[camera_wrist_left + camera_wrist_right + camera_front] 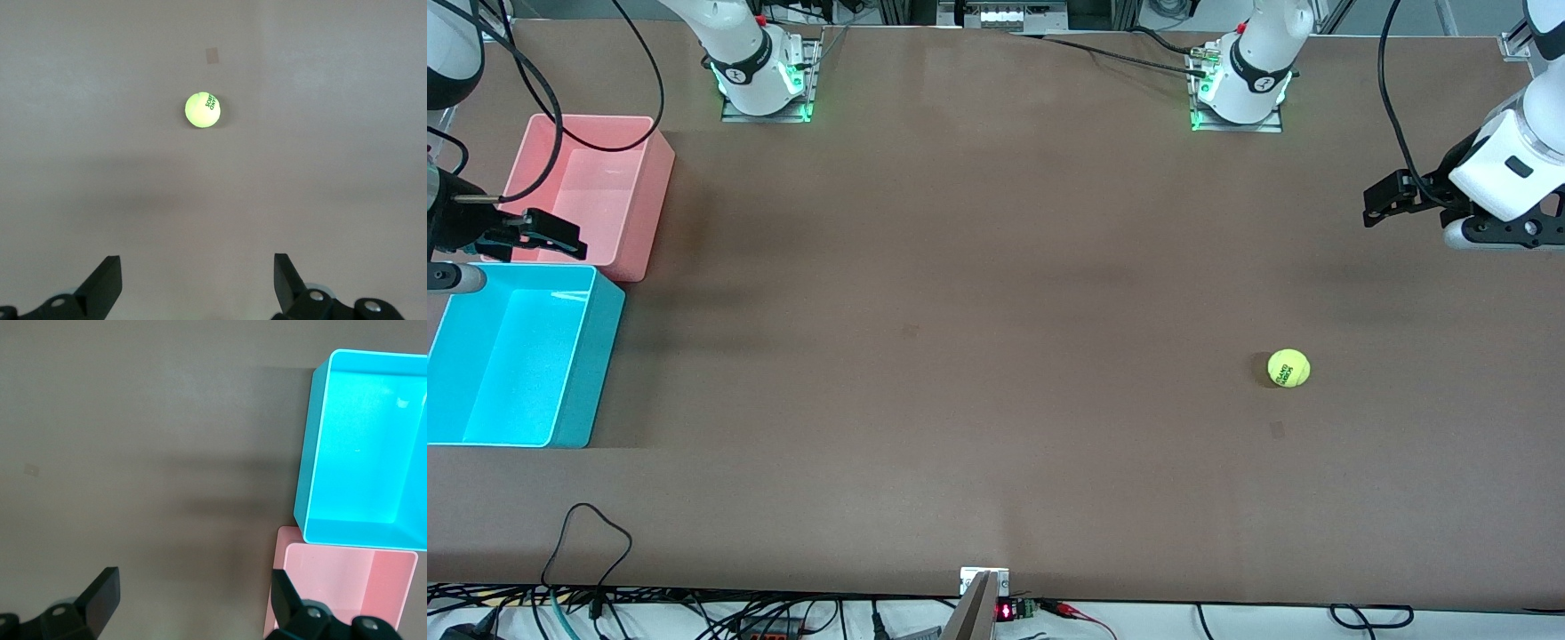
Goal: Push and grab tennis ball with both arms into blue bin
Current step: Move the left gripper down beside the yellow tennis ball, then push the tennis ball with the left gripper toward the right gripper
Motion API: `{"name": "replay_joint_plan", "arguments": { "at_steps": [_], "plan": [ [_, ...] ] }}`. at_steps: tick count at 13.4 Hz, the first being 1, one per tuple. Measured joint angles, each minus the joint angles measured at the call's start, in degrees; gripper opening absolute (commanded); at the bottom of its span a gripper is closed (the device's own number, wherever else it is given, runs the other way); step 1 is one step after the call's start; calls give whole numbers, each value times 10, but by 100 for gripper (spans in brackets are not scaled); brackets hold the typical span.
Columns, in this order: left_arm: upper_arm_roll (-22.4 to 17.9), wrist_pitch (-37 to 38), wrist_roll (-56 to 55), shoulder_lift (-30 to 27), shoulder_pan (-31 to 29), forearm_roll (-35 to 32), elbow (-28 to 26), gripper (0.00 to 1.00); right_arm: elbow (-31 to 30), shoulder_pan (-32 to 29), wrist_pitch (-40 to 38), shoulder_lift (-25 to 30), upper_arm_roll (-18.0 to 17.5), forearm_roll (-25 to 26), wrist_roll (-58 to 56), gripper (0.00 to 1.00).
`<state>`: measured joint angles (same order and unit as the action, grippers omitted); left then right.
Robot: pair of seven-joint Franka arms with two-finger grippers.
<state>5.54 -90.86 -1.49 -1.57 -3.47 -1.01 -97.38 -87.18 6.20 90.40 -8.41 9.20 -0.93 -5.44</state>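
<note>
The tennis ball (pixel 1288 368) lies alone on the brown table toward the left arm's end; it also shows in the left wrist view (pixel 202 109). My left gripper (pixel 1385 200) hangs open and empty above the table at that end, well apart from the ball; its jaws (pixel 198 283) stand wide. The blue bin (pixel 591 373) stands empty at the right arm's end; it also shows in the right wrist view (pixel 310 453). My right gripper (pixel 547 233) hangs open and empty over the place where the blue bin and the pink bin meet; its jaws (pixel 193 600) stand wide.
An empty pink bin (pixel 645 209) stands against the blue bin, farther from the front camera; it also shows in the right wrist view (pixel 275 587). A small tape mark (pixel 1277 430) lies near the ball. A black cable loop (pixel 587 533) lies at the table's front edge.
</note>
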Motion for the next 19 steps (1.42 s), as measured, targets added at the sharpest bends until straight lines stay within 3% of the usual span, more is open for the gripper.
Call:
{"name": "replay_joint_plan", "arguments": {
  "at_steps": [3, 4, 5, 8, 9, 13, 19],
  "plan": [
    [0, 0, 2, 0, 0, 0, -2, 98, 0, 0, 0, 0, 0, 0, 0, 100],
    [0, 0, 4, 0, 0, 0, -4, 84, 0, 0, 0, 0, 0, 0, 0, 100],
    [0, 0, 14, 3, -2, 0, -7, 50, 0, 0, 0, 0, 0, 0, 0, 100],
    [-4, -19, 89, 42, -29, 0, -19, 8, 0, -2, 0, -1, 0, 0, 0, 100],
    [-5, -28, 104, 64, -39, 0, -20, 0, 0, -3, 0, -2, 0, 0, 0, 100],
    [-6, -50, 194, 139, -57, 0, -20, 0, -3, -5, -1, -19, 0, 0, -1, 100],
    [-7, -139, 482, 251, -75, -16, -21, 0, -5, -1, -12, -52, -2, 0, -1, 100]
  ]
}}
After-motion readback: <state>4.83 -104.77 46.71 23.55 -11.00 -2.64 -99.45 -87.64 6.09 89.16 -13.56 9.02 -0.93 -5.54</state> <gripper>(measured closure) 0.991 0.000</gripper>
